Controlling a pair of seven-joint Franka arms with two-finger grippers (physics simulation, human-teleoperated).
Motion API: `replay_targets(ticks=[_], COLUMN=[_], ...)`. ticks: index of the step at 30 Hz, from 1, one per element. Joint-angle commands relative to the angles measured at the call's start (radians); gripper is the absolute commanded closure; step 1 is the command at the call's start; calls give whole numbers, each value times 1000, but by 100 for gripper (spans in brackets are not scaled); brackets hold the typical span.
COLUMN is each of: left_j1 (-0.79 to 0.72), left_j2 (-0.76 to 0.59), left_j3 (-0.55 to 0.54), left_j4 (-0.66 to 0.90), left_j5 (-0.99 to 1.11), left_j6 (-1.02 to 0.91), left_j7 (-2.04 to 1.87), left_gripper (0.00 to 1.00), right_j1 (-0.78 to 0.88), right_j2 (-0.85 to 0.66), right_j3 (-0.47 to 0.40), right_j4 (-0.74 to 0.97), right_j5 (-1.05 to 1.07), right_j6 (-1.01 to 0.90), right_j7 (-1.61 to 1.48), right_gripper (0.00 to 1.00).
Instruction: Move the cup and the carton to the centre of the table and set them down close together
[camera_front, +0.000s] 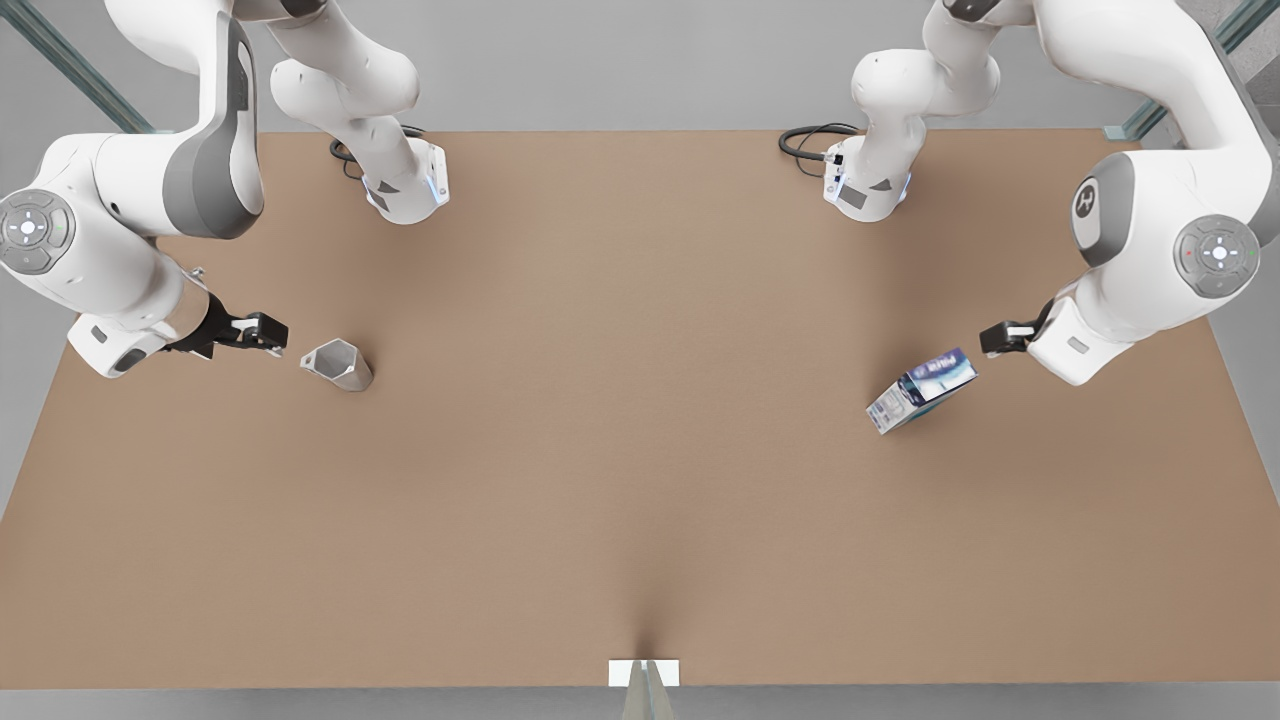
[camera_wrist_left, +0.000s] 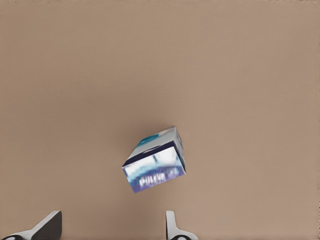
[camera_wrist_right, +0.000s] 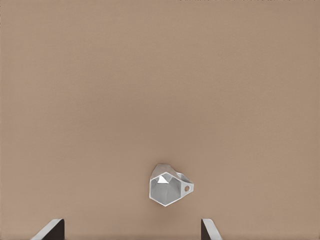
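I am seeing even, soft light falling across the table (camera_front: 640, 420), with no glare anywhere on it. Faint shading is darkening the table near the arm bases (barely there). The cup (camera_front: 338, 364) and carton (camera_front: 921, 390) are casting almost no shadows. The carton's lettering is smearing in the left wrist view.

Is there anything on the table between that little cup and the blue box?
Nothing: in the front view only bare table lies between the cup and the carton.
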Motion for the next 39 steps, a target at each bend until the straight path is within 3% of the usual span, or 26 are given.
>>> replay_targets(ticks=[1, 5, 9, 17, 23, 39], left_j1=[1, -1, -4, 8, -10, -41], left_j2=[0, 0, 0, 9, 11, 26], left_j3=[0, 0, 0, 0, 0, -8], left_j4=[0, 4, 4, 1, 3, 1], left_j5=[-19, -16, -11, -17, -8, -6], left_j6=[0, 0, -6, -12, -55, -49], left_j7=[0, 0, 0, 11, 8, 2], left_gripper=[0, 0, 0, 0, 0, 0], right_j1=[0, -5, 12, -14, -22, -31], right_j2=[1, 97, 15, -8, -3, 80], right_j3=[0, -2, 8, 15, 14, 15], right_j4=[0, -126, -456, -652, -733, -704], right_j5=[0, 9, 58, 51, 49, 41], right_j6=[0, 23, 282, 502, 598, 614], right_j7=[0, 202, 443, 201, 186, 67], right_gripper=[0, 0, 0, 0, 0, 0])
